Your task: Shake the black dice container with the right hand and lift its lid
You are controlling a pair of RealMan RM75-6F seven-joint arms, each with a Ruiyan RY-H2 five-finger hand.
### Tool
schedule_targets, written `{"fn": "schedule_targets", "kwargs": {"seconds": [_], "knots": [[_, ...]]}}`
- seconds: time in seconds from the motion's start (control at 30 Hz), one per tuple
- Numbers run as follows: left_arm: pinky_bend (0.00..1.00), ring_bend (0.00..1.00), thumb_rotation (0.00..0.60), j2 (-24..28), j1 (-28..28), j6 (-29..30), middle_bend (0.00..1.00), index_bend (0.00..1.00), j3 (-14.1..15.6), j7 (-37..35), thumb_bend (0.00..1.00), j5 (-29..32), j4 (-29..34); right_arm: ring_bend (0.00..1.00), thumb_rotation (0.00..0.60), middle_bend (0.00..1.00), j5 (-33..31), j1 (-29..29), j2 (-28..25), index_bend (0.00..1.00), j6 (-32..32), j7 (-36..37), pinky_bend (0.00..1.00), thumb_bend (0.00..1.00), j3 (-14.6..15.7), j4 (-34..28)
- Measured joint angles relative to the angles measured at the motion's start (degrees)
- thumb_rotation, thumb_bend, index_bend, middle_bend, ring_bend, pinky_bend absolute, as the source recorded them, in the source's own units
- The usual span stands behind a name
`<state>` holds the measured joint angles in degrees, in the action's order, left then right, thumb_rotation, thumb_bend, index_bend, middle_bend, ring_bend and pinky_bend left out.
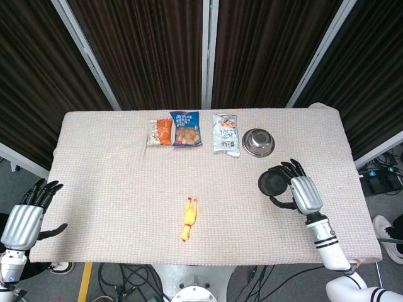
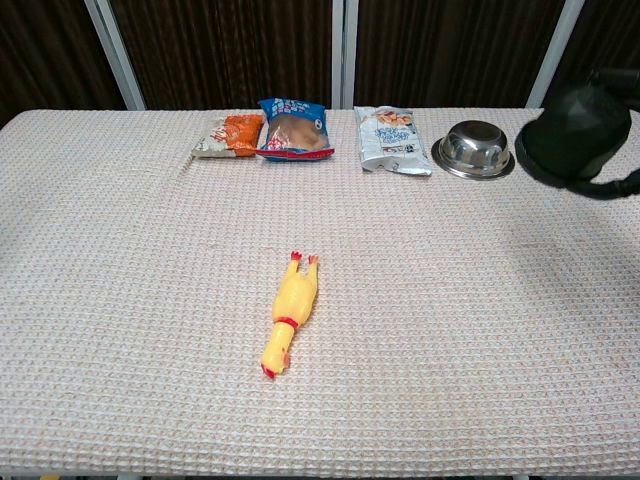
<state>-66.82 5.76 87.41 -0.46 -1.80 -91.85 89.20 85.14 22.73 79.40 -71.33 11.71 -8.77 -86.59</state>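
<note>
The right hand (image 1: pixel 303 194) has its fingers wrapped around the black dice container (image 2: pixel 572 132) and holds it in the air above the table's (image 2: pixel 120 260) right side, near the steel bowl (image 2: pixel 473 150). This looks like the shaking step, lid not yet lifted. Next, the container probably needs setting down flat before the lid comes off. The left hand (image 1: pixel 25 217) hangs spread and empty off the table's left edge.
</note>
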Motion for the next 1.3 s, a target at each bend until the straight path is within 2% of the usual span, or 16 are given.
{"fn": "schedule_targets", "kwargs": {"seconds": [0.2,0.33,0.43,0.57,0.67,0.77,0.83,0.93,1.03,1.17,1.3], "knots": [[0.17,0.03,0.6,-0.2,0.2,-0.2,0.11,0.13,-0.1,0.2,0.09,0.1,0.3,0.13,0.6,0.46,6.4,-0.4,-8.9,0.34,-8.2,-3.7,0.0,0.19,-2.6,-14.6],[0.17,0.03,0.6,-0.5,0.2,-0.3,0.11,0.13,0.1,0.0,0.09,0.1,0.0,0.13,0.6,0.46,5.3,-0.3,-11.4,0.34,-9.7,-6.6,0.0,0.2,-2.4,-17.0],[0.17,0.03,0.6,-0.2,0.2,-0.2,0.11,0.13,0.1,-0.3,0.09,0.1,0.1,0.12,0.6,0.46,0.5,0.6,-10.7,0.35,-4.5,-9.1,0.0,0.21,-1.4,-14.1],[0.17,0.03,0.6,0.1,0.1,-0.2,0.11,0.13,-0.1,-0.5,0.09,0.5,0.1,0.12,0.6,0.46,-9.6,2.5,-8.6,0.35,10.0,-12.9,0.0,0.21,0.0,-7.9],[0.17,0.03,0.6,0.2,0.1,-0.2,0.11,0.13,-0.1,-0.6,0.09,0.6,0.1,0.12,0.6,0.46,-14.4,3.1,-8.1,0.36,19.2,-14.0,0.0,0.21,0.0,-6.1],[0.17,0.03,0.6,0.0,0.1,-0.2,0.11,0.13,0.0,-0.5,0.09,0.3,0.1,0.12,0.6,0.46,-14.1,3.0,-8.0,0.36,23.0,-13.4,0.0,0.21,-0.7,-6.9],[0.17,0.03,0.6,-0.1,0.2,-0.2,0.11,0.13,0.0,-0.8,0.09,0.3,0.1,0.13,0.6,0.46,-12.4,2.7,-8.0,0.36,22.5,-12.5,0.0,0.21,-1.3,-7.5],[0.17,0.03,0.6,-0.3,0.2,-0.2,0.11,0.13,0.0,-0.9,0.09,0.2,-0.1,0.13,0.6,0.46,-8.0,1.9,-7.7,0.36,17.1,-10.5,0.0,0.2,-2.4,-8.2],[0.17,0.03,0.6,-0.4,0.2,-0.2,0.11,0.13,0.1,-1.0,0.09,0.2,-0.3,0.13,0.6,0.46,-3.0,0.9,-7.2,0.36,6.1,-8.2,0.0,0.2,-3.4,-8.0],[0.17,0.03,0.6,-0.6,0.2,-0.3,0.11,0.13,0.1,-0.9,0.09,0.1,-0.4,0.13,0.6,0.46,2.0,-0.3,-5.9,0.36,-12.7,-5.5,0.0,0.2,-4.1,-6.2],[0.17,0.03,0.6,-0.4,0.2,-0.2,0.11,0.13,0.1,-0.9,0.09,0.1,-0.3,0.13,0.6,0.46,2.6,-0.8,-4.7,0.36,-23.1,-4.6,0.0,0.2,-3.8,-3.8]]}}
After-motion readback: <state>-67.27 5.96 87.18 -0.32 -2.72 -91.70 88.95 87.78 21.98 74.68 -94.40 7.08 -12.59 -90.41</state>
